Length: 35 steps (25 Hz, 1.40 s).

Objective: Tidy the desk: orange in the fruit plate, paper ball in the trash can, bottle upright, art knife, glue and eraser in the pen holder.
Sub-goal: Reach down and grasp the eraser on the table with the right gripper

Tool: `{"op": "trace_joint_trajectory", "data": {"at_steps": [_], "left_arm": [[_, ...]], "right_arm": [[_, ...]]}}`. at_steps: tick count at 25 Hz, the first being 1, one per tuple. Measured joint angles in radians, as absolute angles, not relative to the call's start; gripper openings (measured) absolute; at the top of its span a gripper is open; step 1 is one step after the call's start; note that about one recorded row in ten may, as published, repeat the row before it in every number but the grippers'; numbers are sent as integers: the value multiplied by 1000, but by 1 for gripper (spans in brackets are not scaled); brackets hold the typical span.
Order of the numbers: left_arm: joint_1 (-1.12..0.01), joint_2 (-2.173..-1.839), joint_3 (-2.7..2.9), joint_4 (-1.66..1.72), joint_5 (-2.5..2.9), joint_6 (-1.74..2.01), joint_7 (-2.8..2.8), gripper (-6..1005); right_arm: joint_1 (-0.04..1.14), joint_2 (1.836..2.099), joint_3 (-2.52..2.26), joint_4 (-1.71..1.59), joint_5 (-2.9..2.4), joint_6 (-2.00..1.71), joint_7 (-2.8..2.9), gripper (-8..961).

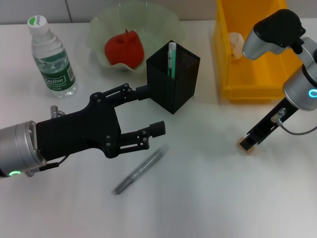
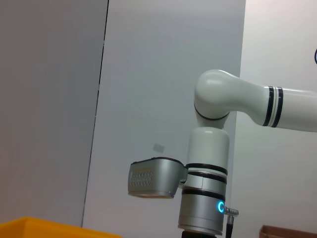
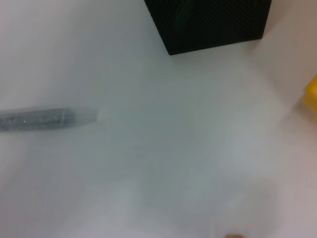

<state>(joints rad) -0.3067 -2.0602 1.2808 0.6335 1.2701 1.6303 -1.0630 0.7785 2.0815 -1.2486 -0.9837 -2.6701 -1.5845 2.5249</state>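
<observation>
The red fruit point(image 1: 124, 48) lies in the pale green fruit plate point(image 1: 163, 22). The water bottle point(image 1: 52, 57) stands upright at the back left. The black mesh pen holder point(image 1: 173, 79) holds a white and green glue stick point(image 1: 172, 58). The grey art knife point(image 1: 141, 169) lies on the table in front of the holder; it also shows in the right wrist view point(image 3: 44, 119). My left gripper point(image 1: 151, 109) is open and empty, hovering well above the knife, beside the holder. My right gripper point(image 1: 250, 140) reaches down to a small tan eraser point(image 1: 245, 146). A paper ball point(image 1: 236, 42) lies in the yellow trash can point(image 1: 247, 91).
The pen holder point(image 3: 213, 22) and a corner of the yellow can point(image 3: 311, 96) show in the right wrist view. The left wrist view shows my right arm point(image 2: 208, 188) against a grey wall. White table surface lies at the front.
</observation>
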Motion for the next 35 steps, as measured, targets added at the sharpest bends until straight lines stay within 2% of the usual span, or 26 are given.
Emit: {"op": "trace_joint_trajectory", "data": {"at_steps": [5, 10, 25, 30, 35], "left_arm": [[-307, -2060, 1281, 634, 1270, 1628, -1063, 793], [-309, -2060, 1279, 634, 1270, 1627, -1063, 792], [-310, -2060, 1276, 634, 1270, 1628, -1063, 790], [-311, -2060, 1276, 634, 1270, 1627, -1063, 789], [-309, -2060, 1276, 634, 1270, 1629, -1063, 789]], "right_arm": [[779, 2082, -1249, -981, -2671, -1585, 2525, 202], [780, 2082, -1250, -983, -2672, -1585, 2525, 182], [783, 2082, -1273, -985, -2672, -1590, 2517, 201], [783, 2083, -1307, -982, -2672, -1576, 2520, 372], [779, 2084, -1322, -981, -2671, -1560, 2522, 367]]}}
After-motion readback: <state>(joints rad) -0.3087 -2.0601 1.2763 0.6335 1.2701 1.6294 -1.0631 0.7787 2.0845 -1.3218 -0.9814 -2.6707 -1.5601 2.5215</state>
